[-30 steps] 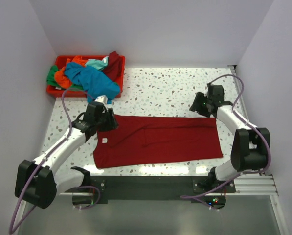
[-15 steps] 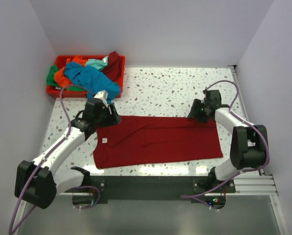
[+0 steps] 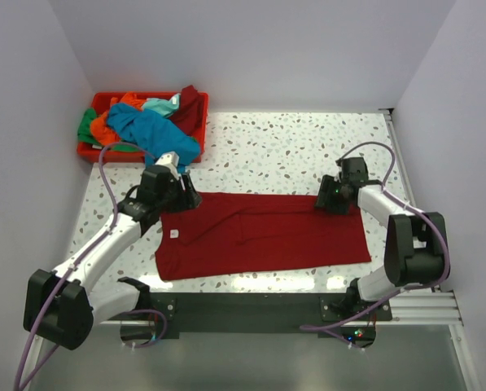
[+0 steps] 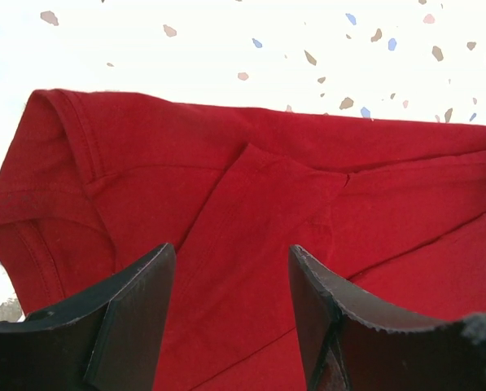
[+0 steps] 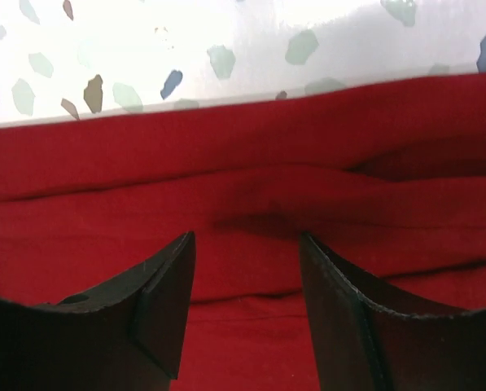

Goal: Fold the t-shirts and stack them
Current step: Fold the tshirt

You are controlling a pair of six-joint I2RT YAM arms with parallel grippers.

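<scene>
A large dark red t-shirt (image 3: 263, 234) lies flat across the near half of the table, folded into a long rectangle. My left gripper (image 3: 190, 198) is open over its far left corner; the left wrist view shows red cloth (image 4: 234, 204) between the spread fingers (image 4: 137, 309). My right gripper (image 3: 324, 199) is open over the shirt's far right edge; the right wrist view shows the red hem (image 5: 251, 204) between its fingers (image 5: 165, 293). More t-shirts, teal blue (image 3: 149, 130), orange (image 3: 104, 126) and green (image 3: 85, 128), are heaped in a bin.
The red plastic bin (image 3: 92, 152) stands at the far left corner of the speckled white table (image 3: 291, 147). White walls close in on left, right and back. A dark rail runs along the near edge by the arm bases.
My right gripper has moved down and nearer from beyond the shirt onto its far right edge. My left gripper has risen slightly over the shirt's far left corner.
</scene>
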